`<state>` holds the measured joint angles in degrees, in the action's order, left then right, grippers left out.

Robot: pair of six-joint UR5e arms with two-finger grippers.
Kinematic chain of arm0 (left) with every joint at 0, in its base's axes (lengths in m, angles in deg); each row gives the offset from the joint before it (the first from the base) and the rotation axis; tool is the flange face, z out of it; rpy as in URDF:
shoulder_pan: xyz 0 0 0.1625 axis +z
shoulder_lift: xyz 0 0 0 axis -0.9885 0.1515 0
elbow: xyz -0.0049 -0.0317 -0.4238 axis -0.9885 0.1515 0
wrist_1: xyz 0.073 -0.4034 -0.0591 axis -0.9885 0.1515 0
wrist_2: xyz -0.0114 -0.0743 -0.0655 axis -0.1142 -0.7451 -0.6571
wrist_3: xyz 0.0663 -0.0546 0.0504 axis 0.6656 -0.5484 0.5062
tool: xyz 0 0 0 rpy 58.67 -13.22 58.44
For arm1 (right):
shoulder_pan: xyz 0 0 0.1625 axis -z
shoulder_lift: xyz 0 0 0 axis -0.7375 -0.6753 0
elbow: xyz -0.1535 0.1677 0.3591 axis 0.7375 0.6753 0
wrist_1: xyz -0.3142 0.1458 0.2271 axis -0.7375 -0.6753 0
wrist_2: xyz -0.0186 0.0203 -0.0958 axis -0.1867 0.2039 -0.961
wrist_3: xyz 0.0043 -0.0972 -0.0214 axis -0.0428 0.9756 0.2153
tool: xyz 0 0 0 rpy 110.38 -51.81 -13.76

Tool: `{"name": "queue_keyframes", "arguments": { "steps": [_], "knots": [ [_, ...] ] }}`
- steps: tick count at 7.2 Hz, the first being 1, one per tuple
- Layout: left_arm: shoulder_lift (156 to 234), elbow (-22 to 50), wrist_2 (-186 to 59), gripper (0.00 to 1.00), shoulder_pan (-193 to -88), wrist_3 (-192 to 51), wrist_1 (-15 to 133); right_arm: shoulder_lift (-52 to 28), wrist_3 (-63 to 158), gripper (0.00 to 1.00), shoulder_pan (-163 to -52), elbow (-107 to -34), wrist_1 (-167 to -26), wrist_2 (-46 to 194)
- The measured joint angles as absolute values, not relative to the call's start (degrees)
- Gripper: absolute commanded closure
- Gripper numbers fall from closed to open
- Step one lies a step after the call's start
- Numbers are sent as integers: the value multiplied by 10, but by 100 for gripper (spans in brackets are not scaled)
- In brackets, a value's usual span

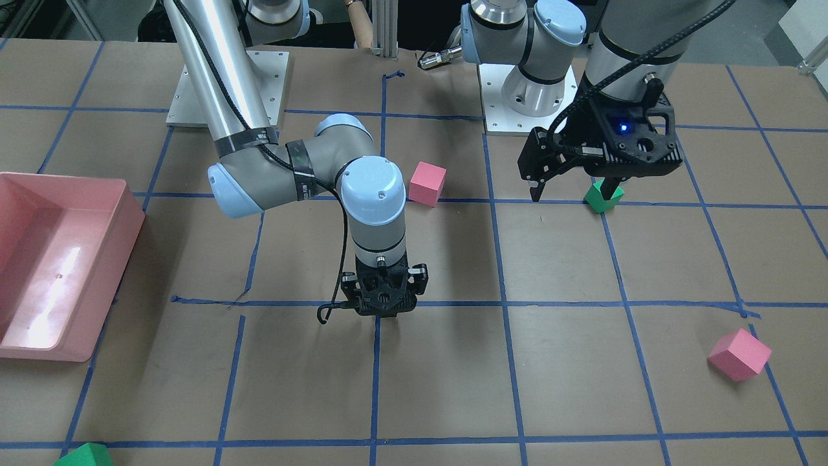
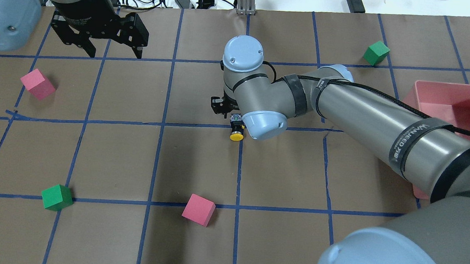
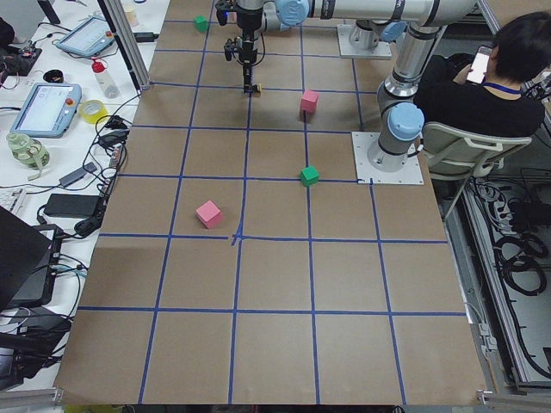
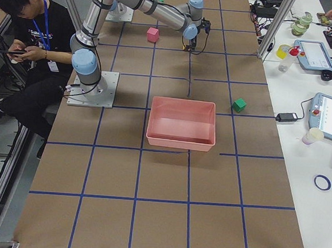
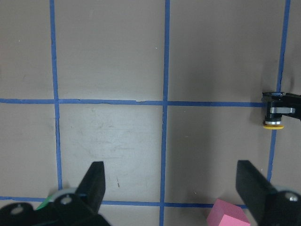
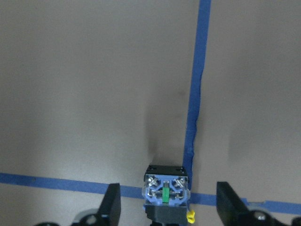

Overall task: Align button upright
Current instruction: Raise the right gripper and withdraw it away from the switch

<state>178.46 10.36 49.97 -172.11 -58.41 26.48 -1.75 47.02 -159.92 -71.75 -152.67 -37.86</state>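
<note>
The button (image 2: 237, 129) lies on its side on a blue tape line at mid-table, with its yellow cap toward the robot. In the right wrist view the button (image 6: 167, 195) shows its silvery-green terminal end. My right gripper (image 6: 171, 212) points straight down over it, open. Its fingers (image 6: 113, 207) stand on either side of the button with a gap on each side. In the front view the right gripper (image 1: 383, 314) hides the button. My left gripper (image 2: 113, 51) hangs open and empty above the table's far left, well away. The left wrist view shows the button (image 5: 274, 117) at its right edge.
Pink cubes (image 2: 37, 84) (image 2: 198, 209) and green cubes (image 2: 57, 197) (image 2: 376, 53) lie scattered on the brown gridded table. A pink bin (image 2: 452, 85) stands on the robot's right. In the front view the left gripper's fingers (image 1: 608, 189) hang over a green cube (image 1: 603, 199).
</note>
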Motion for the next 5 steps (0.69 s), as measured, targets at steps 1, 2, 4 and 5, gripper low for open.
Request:
{"name": "queue_keyframes", "arguments": {
  "steps": [1,2,4,5],
  "knots": [
    [1784,104,500,0,-1721,-584,265,-38,488,8,-1589,-716,-1518,-379],
    [1784,104,499,0,-1721,-584,264,-67,506,0,-1561,-712,-1487,-376],
    [1785,104,500,0,-1722,-584,265,-153,553,0,-1467,-707,-1365,-369],
    [1784,104,500,0,-1722,-584,265,-199,576,0,-1433,-699,-1291,-369]
  ]
}}
